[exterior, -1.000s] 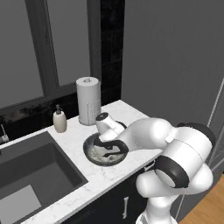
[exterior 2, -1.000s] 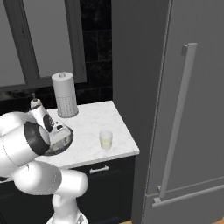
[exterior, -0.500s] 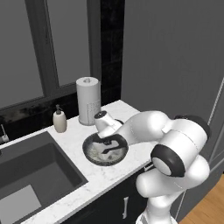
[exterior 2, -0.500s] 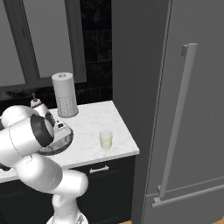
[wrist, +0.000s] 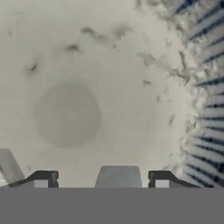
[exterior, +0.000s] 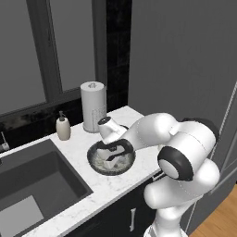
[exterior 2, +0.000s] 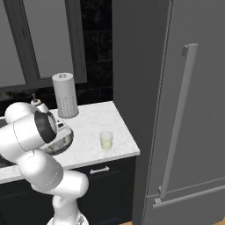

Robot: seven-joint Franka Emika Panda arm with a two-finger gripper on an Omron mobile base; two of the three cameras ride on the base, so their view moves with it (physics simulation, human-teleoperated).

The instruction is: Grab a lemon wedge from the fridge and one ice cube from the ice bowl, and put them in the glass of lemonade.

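Raised a little since the earlier pictures: the arm has risen slightly from down in the bowl, the gripper (exterior: 112, 159) still over it, and the jaws look to have begun drawing in.

Fridge (exterior 2: 193, 105): tall matte grey unit, door closed, long vertical bar handle; heavy, rigid. No badge or lettering legible.

Paper towel roll (exterior: 93, 106): upright at the back of the counter. No print readable.

Ice bowl (exterior: 94, 158): wide, shallow, dark outside, pale speckled inside, on the marble counter beside the sink. Stiff, probably ceramic; unmarked.

Glass of lemonade (exterior 2: 106, 140): small clear tumbler near the counter's front edge, well apart from the bowl. Fragile and easily tipped; any drop-in should be gentle.

Gripper, hand view: finger tips (wrist: 41, 179) stand apart either side of a pale translucent block, taken to be an ice cube (wrist: 118, 176). Whether the pads already touch it cannot be told.

Ice cube, handling judgement: light, hard, slick and wet; best pinched squarely across two flat faces, low on the block, or it may squirt out.

Lemon wedge: presumably behind the closed fridge door.
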